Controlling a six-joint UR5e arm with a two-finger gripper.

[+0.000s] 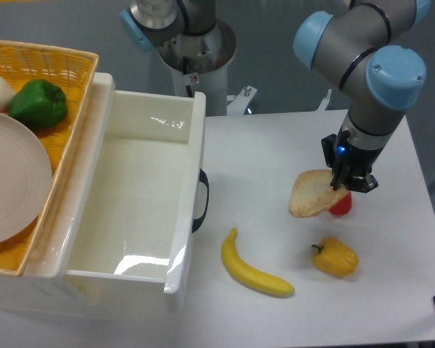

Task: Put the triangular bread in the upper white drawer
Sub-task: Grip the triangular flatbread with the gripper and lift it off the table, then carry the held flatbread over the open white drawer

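1. Gripper (346, 185): you have it clamped on the right edge of the triangular bread (312, 194), which hangs tilted above the table (275, 145).
2. Far left: yellow basket (65, 80).
3. Upper white drawer (130, 196) sits pulled open, well left of the bread.
4. Banana (254, 267), then yellow pepper (336, 257), lie below the bread.

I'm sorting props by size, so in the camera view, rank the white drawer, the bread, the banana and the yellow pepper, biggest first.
1. white drawer
2. banana and bread: look alike, bread is partly hidden by the gripper
3. yellow pepper
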